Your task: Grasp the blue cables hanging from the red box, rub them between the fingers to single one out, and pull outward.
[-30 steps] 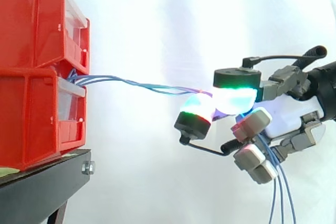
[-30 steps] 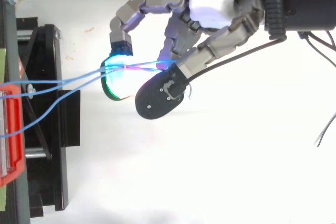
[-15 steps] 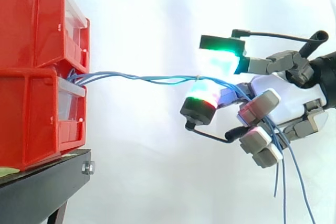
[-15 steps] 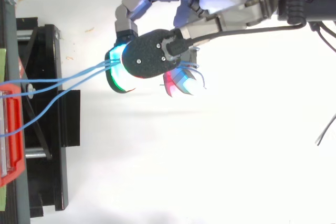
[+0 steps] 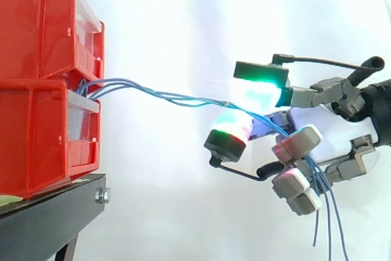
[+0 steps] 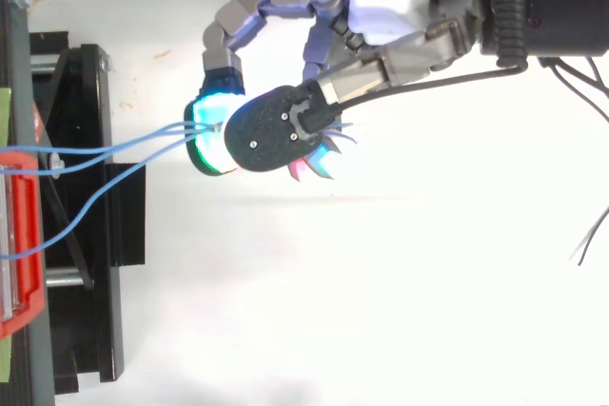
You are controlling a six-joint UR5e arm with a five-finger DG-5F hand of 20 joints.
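Several thin blue cables [image 5: 159, 94] come out of the gap between the two stacked red bins [image 5: 46, 77] at the left and run rightward to my hand [image 5: 317, 132]. The hand is at mid height on the right, with a green-glowing pad above and a green and red one below pinching the cables between them. Past the pinch the cable ends [image 5: 327, 212] hang down behind the other curled fingers. In the top view the cables [image 6: 114, 154] fan from the bin [image 6: 21, 235] to the hand [image 6: 381, 54], where a dark pad covers the pinch.
The bins stand on a black stand [image 5: 52, 212] at the lower left, seen from above as a black frame [image 6: 86, 235]. A white curtain backs the work.
The upper pad slid forward over the lower one a second ago, then the hand dropped slightly. The cables now sag a little more toward the pinch. The hold has stayed on the cables.
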